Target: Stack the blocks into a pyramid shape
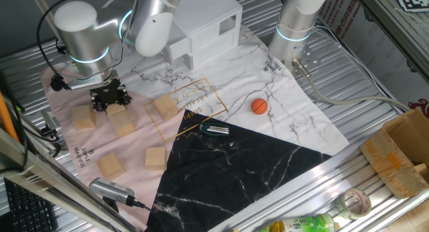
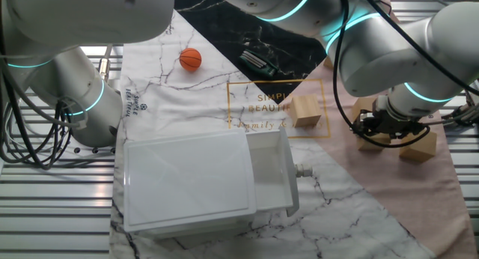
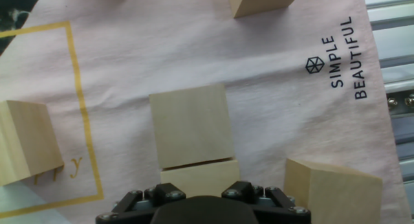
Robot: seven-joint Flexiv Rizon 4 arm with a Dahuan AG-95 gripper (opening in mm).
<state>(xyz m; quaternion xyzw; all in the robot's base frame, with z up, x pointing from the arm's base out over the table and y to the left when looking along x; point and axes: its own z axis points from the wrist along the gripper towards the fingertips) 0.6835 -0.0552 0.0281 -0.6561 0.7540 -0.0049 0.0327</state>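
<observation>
Six light tan wooden cubes (image 1: 123,123) scattered across the pink cloth (image 1: 80,151), one at the far left, two touching in line under the black two-finger gripper (image 1: 109,101), others right and nearer. Jaw spread impossible to tell; possibly clamped on the rear cube. Small orange ball (image 1: 259,106) well right.

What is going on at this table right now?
A robot arm is working among wooden blocks scattered on a patterned cloth. Its gripper sits low over two blocks lying end to end; the nearer block is right at the fingers and the farther block touches it. Whether the fingers grip anything cannot be seen. Other blocks lie singly, such as one inside the gold frame. No pyramid shows yet. An orange ball and a white box sit apart.
</observation>
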